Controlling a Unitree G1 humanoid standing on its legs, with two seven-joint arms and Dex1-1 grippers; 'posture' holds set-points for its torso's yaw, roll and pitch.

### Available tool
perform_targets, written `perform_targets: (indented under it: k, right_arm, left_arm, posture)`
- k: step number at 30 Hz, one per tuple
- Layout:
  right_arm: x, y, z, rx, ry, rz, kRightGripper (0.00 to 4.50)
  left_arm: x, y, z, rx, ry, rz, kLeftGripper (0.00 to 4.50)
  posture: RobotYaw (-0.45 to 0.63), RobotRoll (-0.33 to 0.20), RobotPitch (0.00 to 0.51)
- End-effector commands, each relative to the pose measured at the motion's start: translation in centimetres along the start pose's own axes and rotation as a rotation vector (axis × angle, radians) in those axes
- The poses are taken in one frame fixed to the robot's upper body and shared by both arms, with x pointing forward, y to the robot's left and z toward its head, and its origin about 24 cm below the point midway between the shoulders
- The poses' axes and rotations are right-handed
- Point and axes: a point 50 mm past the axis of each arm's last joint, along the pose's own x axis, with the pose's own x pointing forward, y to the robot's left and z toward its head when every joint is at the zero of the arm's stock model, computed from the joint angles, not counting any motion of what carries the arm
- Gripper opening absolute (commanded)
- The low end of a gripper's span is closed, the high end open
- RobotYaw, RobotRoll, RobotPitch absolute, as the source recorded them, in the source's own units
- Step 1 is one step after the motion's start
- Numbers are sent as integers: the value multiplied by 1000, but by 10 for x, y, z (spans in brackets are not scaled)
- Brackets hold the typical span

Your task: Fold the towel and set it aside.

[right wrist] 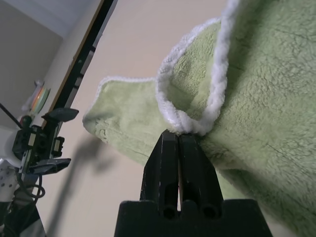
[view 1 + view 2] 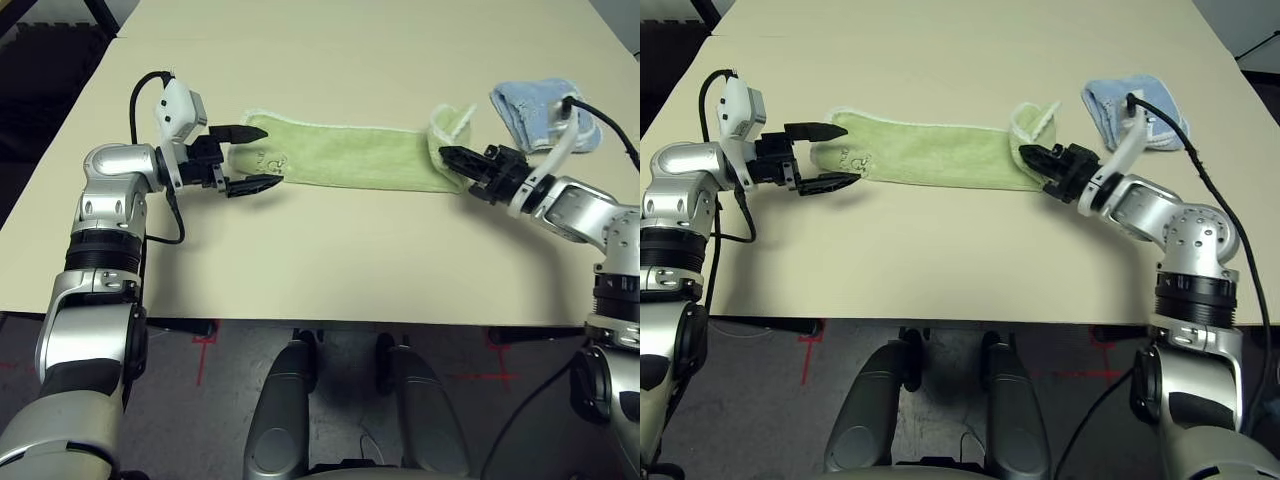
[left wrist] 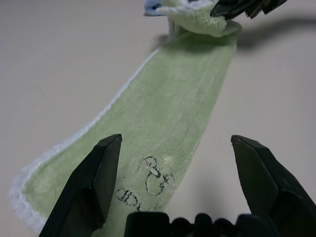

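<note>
Light green terry towel with white scalloped edging (image 2: 345, 155) lies as a long folded strip across the beige table (image 2: 330, 260), small dark embroidered doodle (image 3: 154, 177) at its left end. Left gripper (image 2: 250, 158) spread wide, straddling that end, holding nothing. Right gripper (image 2: 452, 160) pinched tight on the towel's bunched, raised right edge. Small light blue folded towel (image 2: 540, 112) sits just beyond the right arm.

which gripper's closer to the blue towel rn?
Right. The right gripper is shut on the green towel's end just beside the light blue towel; the left gripper sits open at the green towel's opposite end.
</note>
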Motion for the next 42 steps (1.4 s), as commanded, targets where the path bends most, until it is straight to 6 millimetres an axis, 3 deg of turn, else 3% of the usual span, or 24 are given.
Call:
perform_targets:
  k: [1, 10, 29, 30, 32, 37, 41, 42]
  right_arm:
    - [8, 1, -6, -12, 55, 10, 14]
    - [25, 11, -26, -85, 185, 43, 14]
    - [57, 12, -51, -148, 245, 0, 14]
    - [57, 13, -52, -163, 258, 15, 525]
    - [55, 15, -51, -194, 280, 49, 1021]
    - [50, 24, -41, -294, 282, 143, 2922]
    - [45, 33, -31, -457, 305, 270, 4483]
    - [45, 33, -31, -484, 323, 293, 4483]
  left_arm:
    - [-2, 0, 1, 7, -3, -4, 4500]
    - [-6, 0, 0, 7, 9, 3, 4500]
    - [-5, 0, 0, 10, 21, -1, 4500]
    - [-6, 0, 0, 10, 23, -1, 4500]
    - [-7, 0, 0, 10, 26, 1, 4500]
    - [-7, 0, -1, 9, 31, 3, 4500]
    - [-4, 0, -2, 9, 29, -1, 4500]
    - [-3, 0, -2, 9, 29, -2, 4500]
  posture:
    - [53, 0, 258]
    - [64, 0, 257]
    - [70, 0, 252]
    - [70, 0, 252]
    - [70, 0, 252]
    - [65, 0, 250]
    - [47, 0, 247]
    - [45, 0, 247]
